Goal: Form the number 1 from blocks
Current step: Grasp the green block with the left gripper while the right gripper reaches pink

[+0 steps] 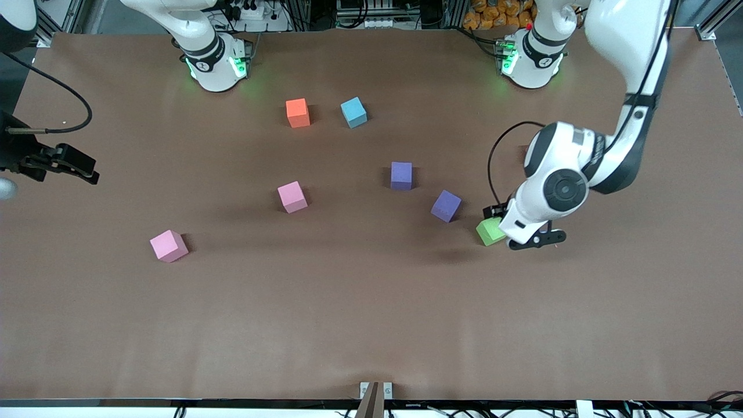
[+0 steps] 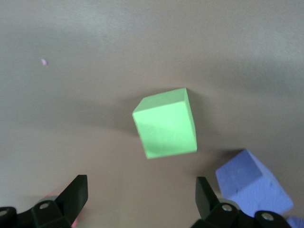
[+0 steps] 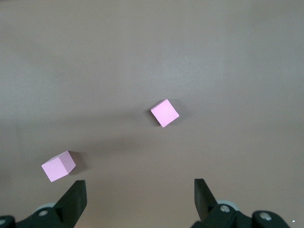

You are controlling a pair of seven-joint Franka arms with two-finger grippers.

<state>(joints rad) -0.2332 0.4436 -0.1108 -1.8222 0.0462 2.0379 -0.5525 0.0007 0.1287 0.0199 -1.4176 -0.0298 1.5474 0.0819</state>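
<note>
Seven foam blocks lie scattered on the brown table [image 1: 371, 325]: orange [image 1: 298, 112], light blue [image 1: 353, 112], two purple [image 1: 401, 175] [image 1: 446, 205], green [image 1: 490, 231] and two pink [image 1: 292, 197] [image 1: 169, 245]. A red block is mostly hidden. My left gripper [image 1: 525, 237] hovers low beside the green block. It is open, and the green block [image 2: 166, 123] lies just ahead of its fingertips [image 2: 78, 190], not between them. A purple block [image 2: 251, 183] sits beside it. My right gripper [image 1: 81, 168] waits open at the right arm's end of the table, with both pink blocks [image 3: 165, 113] [image 3: 58, 166] below it.
The left arm's forearm and wrist [image 1: 566, 186] hang over the table above the green block. A black cable [image 1: 64, 87] loops near the right gripper. The table's edge nearest the front camera carries a small bracket [image 1: 375, 392].
</note>
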